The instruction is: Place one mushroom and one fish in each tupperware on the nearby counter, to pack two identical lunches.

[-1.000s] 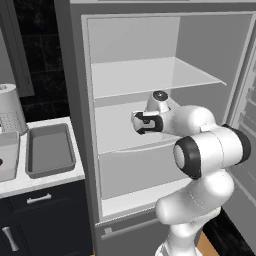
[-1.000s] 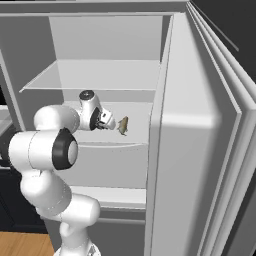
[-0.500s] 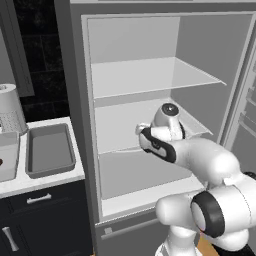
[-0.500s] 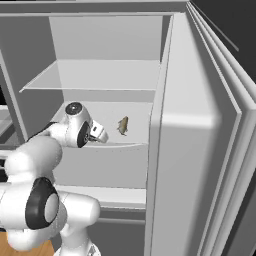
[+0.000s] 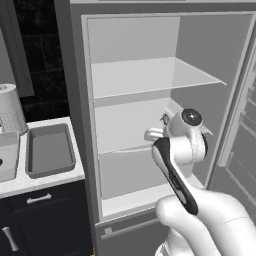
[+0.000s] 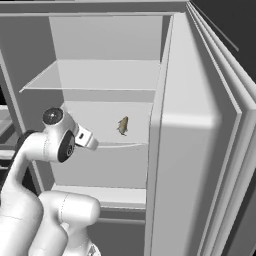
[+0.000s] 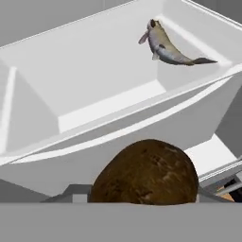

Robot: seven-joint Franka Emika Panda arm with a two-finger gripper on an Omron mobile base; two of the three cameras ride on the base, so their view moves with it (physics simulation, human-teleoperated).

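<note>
Clenching 1 brown mushroom [image 7: 144, 172] at its tips, the claw [image 7: 142, 198] sits just outside the fridge — the fish [image 7: 166, 46] lies ahead of it on the shelf [image 7: 85, 85], while the surface [image 5: 45, 175] waits well off to its left.

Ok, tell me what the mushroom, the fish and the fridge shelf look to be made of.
Mushroom: matte brown, mottled, rough-looking cap, like organic flesh.
Fish: smooth grey-olive skin with a pale belly and a faint sheen, probably soft.
Fridge shelf: flat, uniform white, hard-looking, likely plastic or coated glass; the rendering leaves it open.
</note>
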